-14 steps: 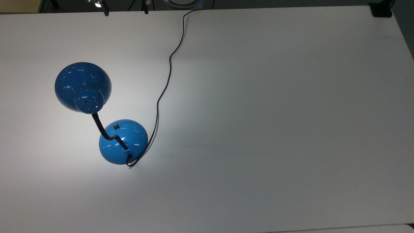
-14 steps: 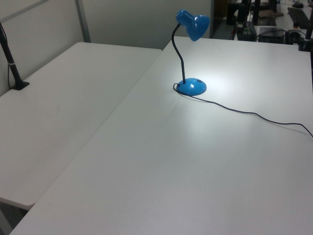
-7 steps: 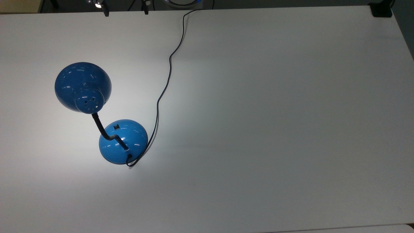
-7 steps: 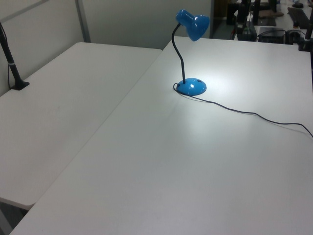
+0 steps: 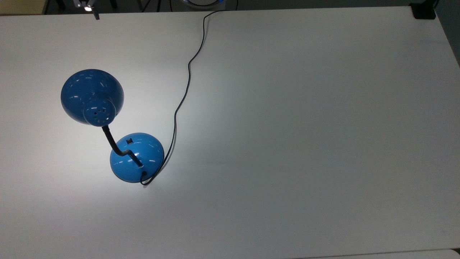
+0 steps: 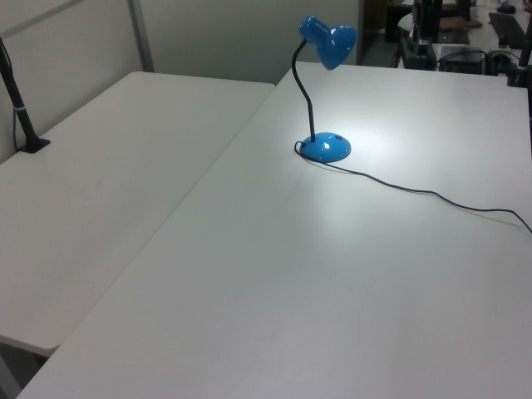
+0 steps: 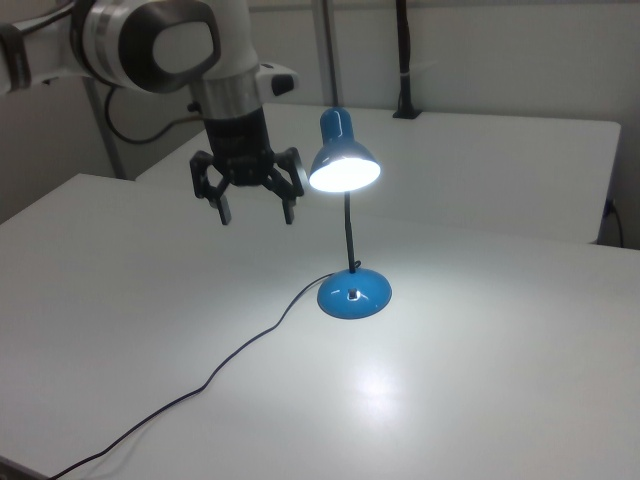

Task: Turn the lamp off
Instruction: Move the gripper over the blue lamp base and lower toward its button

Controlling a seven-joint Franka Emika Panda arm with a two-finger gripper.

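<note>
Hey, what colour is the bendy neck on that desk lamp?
Black. The gooseneck joins the lamp's glossy blue base to its blue shade, clearest in the top view.

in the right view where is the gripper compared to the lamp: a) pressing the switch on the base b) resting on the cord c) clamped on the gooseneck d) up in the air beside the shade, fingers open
d: the gripper hangs above the table with its fingers spread, to the right view's left of the lit shade, touching nothing of the lamp.
</note>
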